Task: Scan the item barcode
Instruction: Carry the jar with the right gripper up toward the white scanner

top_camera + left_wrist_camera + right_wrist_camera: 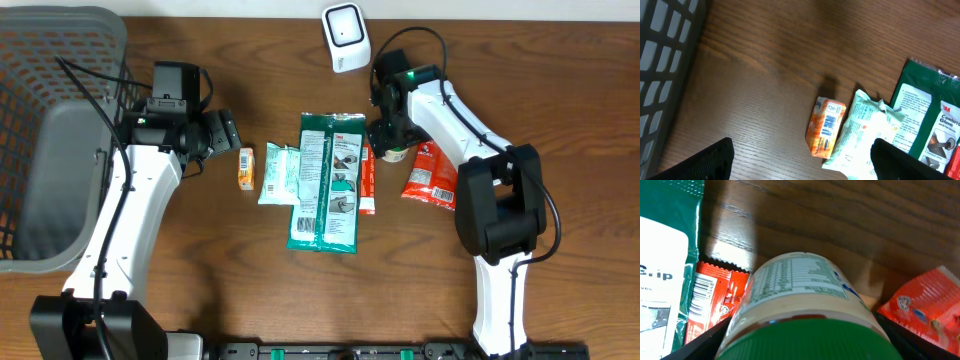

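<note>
Right tool (387, 132) straddles jar (800, 285), perhaps gripping.

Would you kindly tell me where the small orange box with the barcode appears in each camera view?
Overhead: the small orange box lies left of centre.
Left wrist: lower centre, with its barcode showing.
Right wrist: not in it.
Shared landmark: the green 3M pack, central overhead, at the right edge of the left wrist view, upper left in the right wrist view.

Green-lidded white bottle (800, 287), label visible
</note>
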